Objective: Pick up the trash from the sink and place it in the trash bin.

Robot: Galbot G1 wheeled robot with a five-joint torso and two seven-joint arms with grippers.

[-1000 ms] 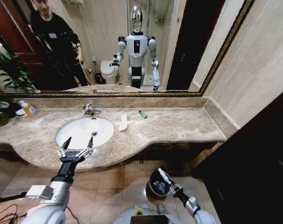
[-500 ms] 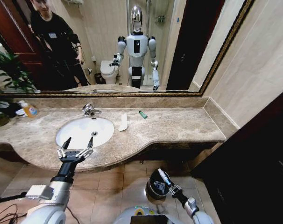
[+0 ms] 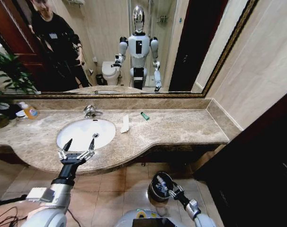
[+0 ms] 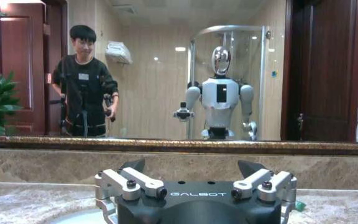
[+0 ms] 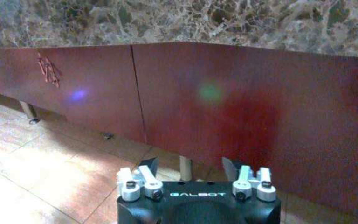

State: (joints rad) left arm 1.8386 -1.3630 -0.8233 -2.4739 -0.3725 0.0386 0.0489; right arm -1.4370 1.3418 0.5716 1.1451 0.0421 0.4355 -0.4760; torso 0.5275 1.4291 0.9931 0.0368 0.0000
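From the head view, the left gripper [image 3: 78, 144] hovers with fingers spread wide and empty over the near rim of the sink [image 3: 67, 142], left of centre. A white packet [image 3: 125, 124] and a green cylinder [image 3: 145, 116] lie on the counter. At the bottom, the right gripper [image 3: 165, 185] sits over the trash bin [image 3: 155, 191]. The right wrist view shows its fingers parted, holding nothing; the bin's contents cannot be made out.
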